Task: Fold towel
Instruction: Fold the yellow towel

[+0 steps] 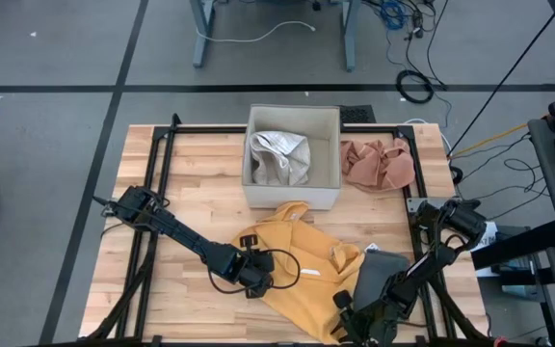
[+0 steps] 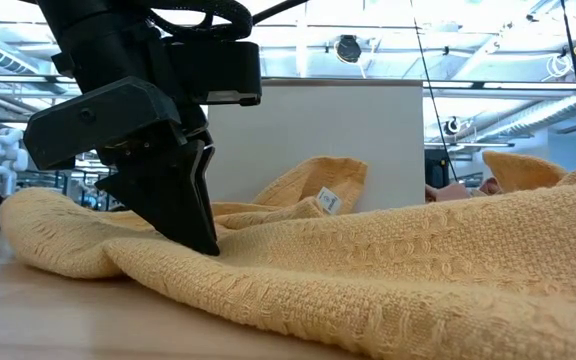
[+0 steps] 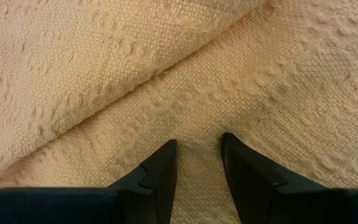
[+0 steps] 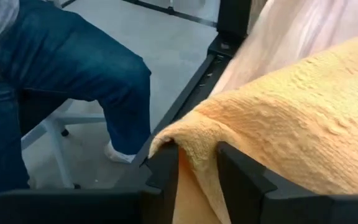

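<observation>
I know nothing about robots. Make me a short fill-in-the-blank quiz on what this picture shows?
1. The towel spread on the table is ____ in colour.
2. The white box holds a crumpled ____ cloth.
3. The pink cloth lies to the ____ of the box in the high view.
4. The left end effector presses on the ____.

Missing words: yellow; white; right; towel

The towel point(image 1: 302, 280) lies on the worktop point(image 1: 200, 183) at about 6 o'clock from the box point(image 1: 292, 154), which stands at the 12 o'clock edge with a cloth point(image 1: 279, 157) in it. Another cloth point(image 1: 379, 164) lies just at the box's 3 o'clock. The left tool point(image 1: 258, 278) sits on the towel's 9 o'clock edge; the right tool point(image 1: 364, 323) is at its 5 o'clock corner, with towel between its fingers point(image 4: 241, 180). Beyond the worktop's edge a person's leg point(image 4: 73, 81) stands on the floor.
</observation>
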You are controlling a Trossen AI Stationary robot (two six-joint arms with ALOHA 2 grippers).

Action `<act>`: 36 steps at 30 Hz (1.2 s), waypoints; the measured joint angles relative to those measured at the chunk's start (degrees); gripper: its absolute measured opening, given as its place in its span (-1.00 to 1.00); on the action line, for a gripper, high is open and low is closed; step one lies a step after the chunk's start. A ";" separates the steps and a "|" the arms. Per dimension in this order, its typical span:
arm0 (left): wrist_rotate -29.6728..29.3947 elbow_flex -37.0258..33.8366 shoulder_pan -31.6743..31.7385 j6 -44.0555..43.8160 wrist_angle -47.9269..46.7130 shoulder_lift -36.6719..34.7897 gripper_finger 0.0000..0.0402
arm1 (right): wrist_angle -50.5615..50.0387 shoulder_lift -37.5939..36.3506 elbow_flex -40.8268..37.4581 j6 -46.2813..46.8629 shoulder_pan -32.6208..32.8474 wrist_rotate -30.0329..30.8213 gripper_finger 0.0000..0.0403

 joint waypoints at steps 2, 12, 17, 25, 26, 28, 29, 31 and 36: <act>0.00 0.00 0.00 -0.02 0.00 0.00 -0.32 | -1.98 -0.04 0.67 -0.02 0.02 -0.04 -0.61; 0.02 0.00 0.02 0.00 0.00 0.00 -0.32 | -18.11 -5.60 4.48 1.85 1.94 -0.41 -0.94; 0.00 0.00 0.02 0.01 0.02 0.00 -0.32 | -21.58 -7.95 4.51 3.44 2.89 -0.76 -0.99; 0.00 0.00 0.02 0.04 0.04 0.00 -0.32 | -23.38 -7.61 4.51 9.71 2.84 -6.20 -0.81; 0.00 0.00 0.02 0.02 0.04 0.00 -0.32 | -23.44 -7.61 4.51 10.23 2.92 -6.32 -0.76; 0.00 0.00 0.01 0.02 0.06 0.00 -0.32 | -23.41 -7.61 4.51 10.99 3.10 -6.34 -0.66; 0.00 0.00 0.02 0.02 0.08 0.00 -0.32 | -23.39 -7.61 4.51 11.23 3.16 -6.34 -0.60; 0.00 0.00 0.02 0.00 0.07 0.00 -0.32 | -23.27 -7.61 4.51 11.89 3.19 -6.34 -0.49; 0.00 0.00 0.02 0.04 0.11 0.00 -0.32 | -19.69 -7.73 4.50 10.72 3.19 -5.43 -0.31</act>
